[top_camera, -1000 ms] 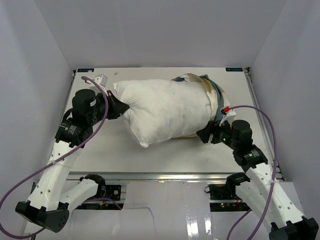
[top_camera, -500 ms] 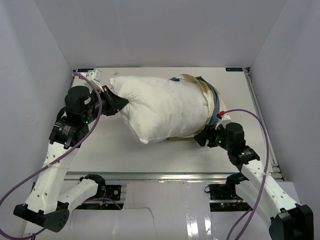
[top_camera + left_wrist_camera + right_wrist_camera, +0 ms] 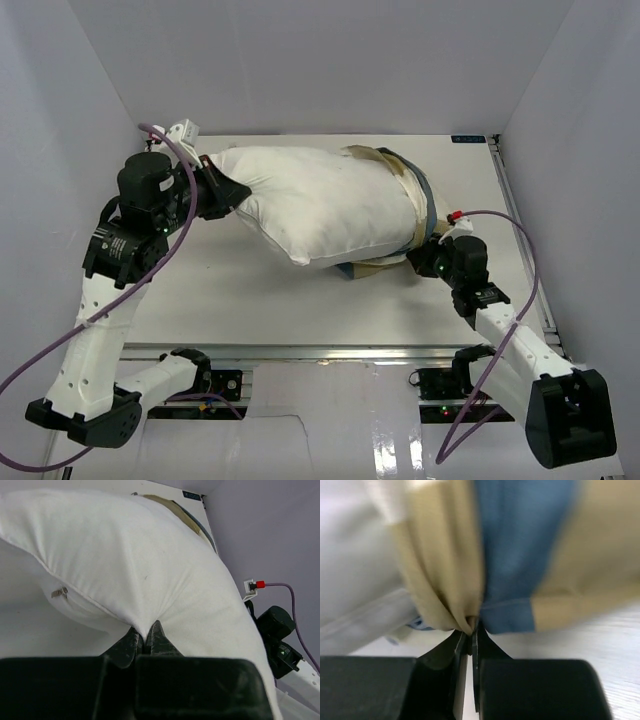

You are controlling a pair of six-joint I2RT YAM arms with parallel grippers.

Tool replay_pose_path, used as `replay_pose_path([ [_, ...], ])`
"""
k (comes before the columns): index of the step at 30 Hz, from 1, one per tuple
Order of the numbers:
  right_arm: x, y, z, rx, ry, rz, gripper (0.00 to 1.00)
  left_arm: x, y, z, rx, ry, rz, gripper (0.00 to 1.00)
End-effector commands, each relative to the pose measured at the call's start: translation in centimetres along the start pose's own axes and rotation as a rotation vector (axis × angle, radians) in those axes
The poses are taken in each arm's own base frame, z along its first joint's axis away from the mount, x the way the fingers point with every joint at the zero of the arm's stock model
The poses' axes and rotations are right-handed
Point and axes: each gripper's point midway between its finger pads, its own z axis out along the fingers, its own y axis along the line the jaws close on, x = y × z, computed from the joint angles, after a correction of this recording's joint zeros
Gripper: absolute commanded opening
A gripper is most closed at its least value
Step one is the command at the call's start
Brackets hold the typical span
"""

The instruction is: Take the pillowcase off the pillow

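The plump white pillow (image 3: pixel 320 205) lies across the table, its left end lifted. My left gripper (image 3: pixel 236 192) is shut on the pillow's left corner; in the left wrist view the white fabric (image 3: pixel 150 570) is pinched between the dark fingertips (image 3: pixel 146 639). The blue, tan and cream pillowcase (image 3: pixel 415 200) is bunched round the pillow's right end. My right gripper (image 3: pixel 418 258) is shut on the pillowcase's lower edge. In the right wrist view, tan and blue folds (image 3: pixel 510 555) gather into the closed jaws of the right gripper (image 3: pixel 472 629).
White walls enclose the table on three sides. A metal rail (image 3: pixel 330 350) runs along the near edge in front of the arm bases. A purple cable (image 3: pixel 520 250) loops from the right arm. The table's right edge (image 3: pixel 510 220) lies close behind the pillowcase.
My right gripper moved in to the pillowcase edge and closed on it. My left arm lifted and pulled the pillow's corner up, and the pillow shifted with it.
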Motion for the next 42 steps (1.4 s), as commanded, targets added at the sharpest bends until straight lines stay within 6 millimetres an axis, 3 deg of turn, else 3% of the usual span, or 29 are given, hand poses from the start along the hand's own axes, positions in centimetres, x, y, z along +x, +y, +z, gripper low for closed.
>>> replay_pose_path([
  [1, -3.7, -5.1, 0.0, 0.191, -0.141, 0.084, 0.08, -6.1, -1.5, -5.9, -0.04, -0.251, 0.075, 0.0],
  [3, -3.7, -7.7, -0.5, 0.264, -0.159, 0.154, 0.08, -7.0, -1.6, -7.3, -0.062, -0.275, 0.095, 0.0],
  [4, -2.6, -9.1, -0.7, 0.309, -0.157, 0.183, 0.08, -6.8, -0.4, -7.2, -0.126, -0.26, 0.105, 0.0],
  [6, -3.6, -11.5, -1.4, 0.328, -0.218, 0.244, 0.08, -7.0, 0.3, -7.6, -0.177, -0.259, 0.116, 0.0],
  [9, -3.4, -13.4, -1.8, 0.327, -0.213, 0.318, 0.08, -6.4, 2.5, -7.8, -0.266, -0.274, 0.13, 0.0],
  [11, -3.8, -12.9, -1.8, 0.283, -0.212, 0.33, 0.08, -6.5, 3.8, -7.7, -0.326, -0.29, 0.144, 0.0],
  [14, -4.9, -11.9, -2.0, 0.241, -0.232, 0.306, 0.08, -5.1, 4.8, -5.5, -0.335, -0.229, 0.162, 0.0],
  [16, -6.1, -8.9, -2.2, 0.099, -0.253, 0.256, 0.08, -2.7, 5.3, -2.4, -0.288, -0.127, 0.191, 0.0],
  [17, -6.6, -7.2, -2.1, 0.038, -0.248, 0.227, 0.08, -1.2, 4.1, -1.1, -0.191, -0.064, 0.208, 0.08],
  [18, -6.3, -5.9, -2.1, -0.008, -0.214, 0.211, 0.08, 0.6, 4.3, 0.4, -0.144, 0.008, 0.235, 0.31],
  [20, -6.6, -3.0, -2.2, -0.073, -0.199, 0.137, 0.08, 1.9, 3.6, 1.5, -0.07, 0.061, 0.253, 0.57],
  [22, -7.0, -0.8, -2.9, -0.121, -0.202, 0.097, 0.08, 3.1, 2.6, 2.0, 0.016, 0.112, 0.271, 0.75],
  [26, -3.8, 4.3, -3.7, -0.259, -0.166, 0.064, 0.08, 5.1, 0.7, 2.8, 0.173, 0.187, 0.294, 0.83],
  [31, -2.3, 5.8, -4.3, -0.284, -0.173, 0.055, 0.08, 7.9, -1.7, 4.7, 0.209, 0.251, 0.399, 0.85],
  [33, -2.1, 5.8, -4.4, -0.271, -0.17, 0.044, 0.08, 6.3, -1.7, 5.5, 0.136, 0.214, 0.457, 0.86],
  [35, -2.3, 5.8, -4.6, -0.264, -0.176, 0.036, 0.08, 3.2, 2.1, 5.5, -0.153, 0.144, 0.491, 0.87],
  [36, -2.1, 5.6, -4.6, -0.256, -0.168, 0.032, 0.08, 0.5, 2.1, 4.4, -0.217, 0.063, 0.491, 0.88],
  [38, -2.3, 5.5, -4.9, -0.247, -0.181, 0.021, 0.08, -1.9, 3.0, 2.9, -0.322, -0.025, 0.473, 0.89],
  [39, -2.3, 5.5, -5.0, -0.247, -0.184, 0.021, 0.08, -2.8, 1.9, 1.9, -0.282, -0.057, 0.465, 0.9],
  [42, -2.0, 5.3, -5.1, -0.241, -0.186, 0.017, 0.08, -1.1, -1.6, 1.5, -0.063, -0.001, 0.449, 0.91],
])
